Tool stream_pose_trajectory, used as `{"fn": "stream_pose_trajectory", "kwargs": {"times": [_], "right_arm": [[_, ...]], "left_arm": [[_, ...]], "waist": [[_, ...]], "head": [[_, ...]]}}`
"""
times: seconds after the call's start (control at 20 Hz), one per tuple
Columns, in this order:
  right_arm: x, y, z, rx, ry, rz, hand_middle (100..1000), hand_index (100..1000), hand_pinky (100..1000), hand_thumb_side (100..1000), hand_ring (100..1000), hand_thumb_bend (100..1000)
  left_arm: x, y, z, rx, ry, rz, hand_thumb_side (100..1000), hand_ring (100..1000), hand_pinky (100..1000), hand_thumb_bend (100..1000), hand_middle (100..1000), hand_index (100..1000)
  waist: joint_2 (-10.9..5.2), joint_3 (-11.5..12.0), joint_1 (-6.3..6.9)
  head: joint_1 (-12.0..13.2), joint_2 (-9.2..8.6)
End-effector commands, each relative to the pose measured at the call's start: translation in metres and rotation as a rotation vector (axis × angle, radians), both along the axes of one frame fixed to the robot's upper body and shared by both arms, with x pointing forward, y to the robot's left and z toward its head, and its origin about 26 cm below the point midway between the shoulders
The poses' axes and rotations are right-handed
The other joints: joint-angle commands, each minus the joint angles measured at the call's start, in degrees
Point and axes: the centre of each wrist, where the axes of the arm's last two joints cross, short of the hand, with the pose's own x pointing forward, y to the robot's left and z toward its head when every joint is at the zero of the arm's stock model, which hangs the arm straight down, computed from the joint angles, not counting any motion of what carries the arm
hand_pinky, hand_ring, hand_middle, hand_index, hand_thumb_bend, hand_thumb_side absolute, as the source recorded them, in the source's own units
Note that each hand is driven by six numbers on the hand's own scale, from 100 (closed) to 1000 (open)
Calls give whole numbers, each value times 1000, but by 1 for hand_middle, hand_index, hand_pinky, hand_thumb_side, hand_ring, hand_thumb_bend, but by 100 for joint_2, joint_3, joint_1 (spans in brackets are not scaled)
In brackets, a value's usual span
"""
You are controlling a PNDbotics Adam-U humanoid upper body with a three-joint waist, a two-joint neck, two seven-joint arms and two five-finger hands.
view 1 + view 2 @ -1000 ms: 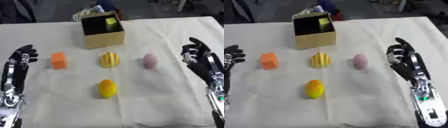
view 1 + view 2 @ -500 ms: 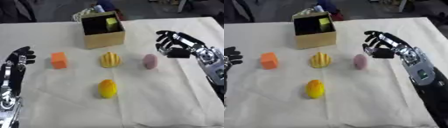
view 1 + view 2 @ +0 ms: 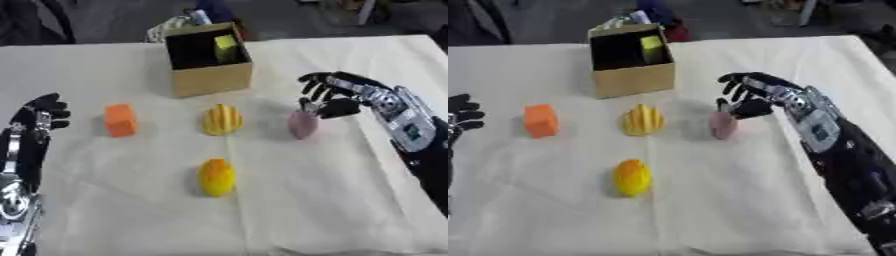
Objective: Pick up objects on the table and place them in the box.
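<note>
Pink egg sits right of centre on the surface, and my right robot hand hangs just above and to its right, fingers spread and half-curled, grasping nothing. I read the fingertips as hovering at the egg's top end; whether they touch it I can't tell. The egg's long axis runs roughly toward and away from me, so it lies down and to the left of my palm. That's the relation the pick turns on, I judge: thumb on one flank, fingers on the other. The box stands up-left of it, mouth facing straight up, with something yellow-green already inside. My left robot hand idles at the left edge, fingers relaxed, near the orange block. The ribbed yellow piece and the yellow-orange oval wait in the middle. The right hand is clearly nearer the egg.
</note>
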Motion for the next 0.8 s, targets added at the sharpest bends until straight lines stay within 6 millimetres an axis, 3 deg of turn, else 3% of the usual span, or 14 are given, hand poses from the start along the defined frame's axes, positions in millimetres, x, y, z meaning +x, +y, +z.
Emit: {"fn": "stream_pose_trajectory", "kwargs": {"times": [0.05, 0.5, 0.8], "right_arm": [[6, -10, 9, -64, -17, -16, 787, 957, 703, 547, 756, 100], [2, -32, 26, -98, 35, 53, 776, 933, 705, 667, 751, 100], [-7, -46, 43, -98, 57, 96, 773, 933, 705, 696, 750, 100]], "left_arm": [[1, 1, 9, 18, -27, -8, 813, 684, 689, 100, 643, 789], [1, 2, 8, 20, -25, -3, 814, 684, 689, 100, 642, 789], [0, 3, 8, 24, -23, 1, 816, 684, 689, 100, 642, 789]], "waist": [[-145, 14, -29], [-137, -3, -50], [-135, -27, -74]], "head": [[-7, 27], [27, 27], [51, 27]]}}
